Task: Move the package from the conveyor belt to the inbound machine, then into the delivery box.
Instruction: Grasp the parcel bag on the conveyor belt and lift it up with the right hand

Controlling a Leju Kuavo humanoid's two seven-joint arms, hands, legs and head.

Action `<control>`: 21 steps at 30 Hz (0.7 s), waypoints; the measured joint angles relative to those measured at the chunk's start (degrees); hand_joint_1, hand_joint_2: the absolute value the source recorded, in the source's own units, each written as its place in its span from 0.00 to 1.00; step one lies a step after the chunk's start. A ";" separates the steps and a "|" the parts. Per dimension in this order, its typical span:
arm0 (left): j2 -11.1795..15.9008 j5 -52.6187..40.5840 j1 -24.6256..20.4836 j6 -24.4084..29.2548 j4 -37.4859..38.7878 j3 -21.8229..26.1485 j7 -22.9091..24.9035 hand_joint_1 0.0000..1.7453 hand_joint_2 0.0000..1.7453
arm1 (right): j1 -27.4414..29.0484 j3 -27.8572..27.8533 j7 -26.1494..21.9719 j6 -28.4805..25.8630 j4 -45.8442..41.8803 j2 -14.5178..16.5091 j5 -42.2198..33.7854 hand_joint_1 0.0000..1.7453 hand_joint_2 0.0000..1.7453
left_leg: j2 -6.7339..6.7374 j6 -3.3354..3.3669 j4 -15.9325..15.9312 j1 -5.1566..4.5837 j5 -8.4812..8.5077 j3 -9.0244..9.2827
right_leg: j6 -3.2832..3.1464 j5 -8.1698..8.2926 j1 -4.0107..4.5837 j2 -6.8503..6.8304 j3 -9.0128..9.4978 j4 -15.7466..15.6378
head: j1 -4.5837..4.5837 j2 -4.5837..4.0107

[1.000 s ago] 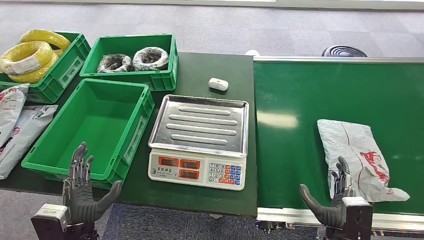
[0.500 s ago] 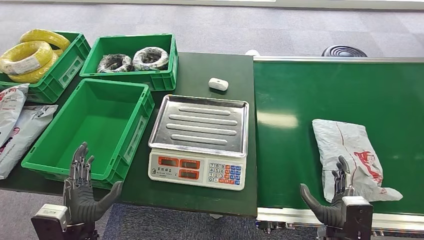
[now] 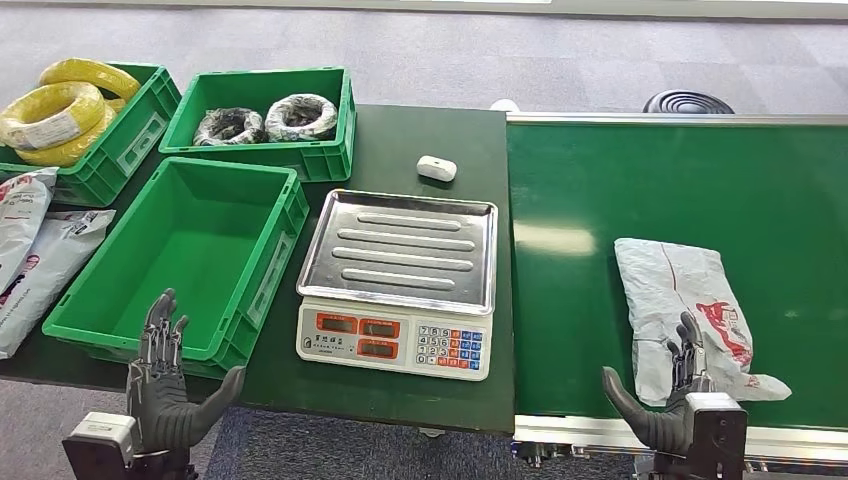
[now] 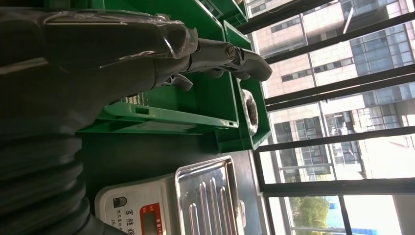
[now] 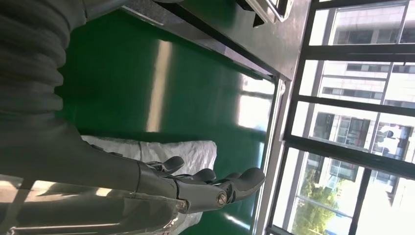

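Both hands are spread and hold nothing: right hand (image 3: pixel 668 400) at the package (image 3: pixel 680 295) on the belt (image 3: pixel 580 200), left hand (image 3: pixel 165 385) before the crate (image 3: pixel 70 320).

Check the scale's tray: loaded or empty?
Empty. The steel tray shows bare ribs; the package lies on the conveyor belt.

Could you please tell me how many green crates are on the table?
3: an empty crate nearest the left hand, a crate of dark coils behind it, and a crate of yellow coils at the far left, cut off by the frame edge, where more may hide.
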 joint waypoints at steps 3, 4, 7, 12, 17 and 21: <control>-0.08 -0.86 1.10 -0.20 -0.53 -0.50 -0.33 0.00 1.00 | -0.25 -0.02 1.15 -2.75 0.16 -0.93 4.14 0.00 1.00 | -0.01 0.00 0.00 0.00 0.00 -0.03 | 0.00 0.00 0.00 0.00 -0.03 0.00 | -0.01 0.00; -0.07 -1.08 1.25 -0.22 -0.56 -0.85 -0.42 0.00 1.00 | -0.59 -0.08 2.50 -3.88 0.38 -1.48 6.25 0.00 1.00 | -0.01 0.00 0.00 -0.01 0.00 -0.04 | 0.00 0.00 -0.01 0.00 -0.03 0.00 | -0.01 0.00; 0.21 -0.38 1.01 -0.20 -0.29 -2.61 -0.99 0.00 1.00 | -3.09 -0.77 8.74 -6.61 2.59 -4.21 12.82 0.00 1.00 | 0.01 0.02 0.00 -0.03 0.00 -0.03 | 0.01 0.01 -0.03 0.00 -0.02 -0.01 | -0.01 0.00; 2.40 4.33 -1.42 0.76 2.27 -7.00 -1.99 0.00 1.00 | -12.74 -2.74 17.15 -8.04 15.61 -12.15 19.71 0.00 1.00 | 0.01 0.12 0.05 -0.11 0.08 0.02 | 0.13 0.13 -0.11 0.01 0.06 -0.01 | -0.02 0.00; 4.45 7.53 -4.00 1.37 5.33 -10.76 -2.31 0.00 1.00 | -24.04 -3.35 17.09 -8.71 33.63 -19.34 23.85 0.00 1.00 | -0.02 0.21 0.10 -0.14 0.14 0.02 | 0.20 0.18 -0.15 -0.01 0.07 0.00 | -0.01 0.00; 5.50 8.57 -4.91 1.92 6.73 -12.28 -2.52 0.00 1.00 | -29.65 -3.11 18.31 -7.64 43.47 -22.21 26.47 0.00 1.00 | -0.04 0.21 0.10 -0.14 0.14 -0.08 | 0.20 0.18 -0.14 -0.03 -0.01 0.01 | -0.03 0.00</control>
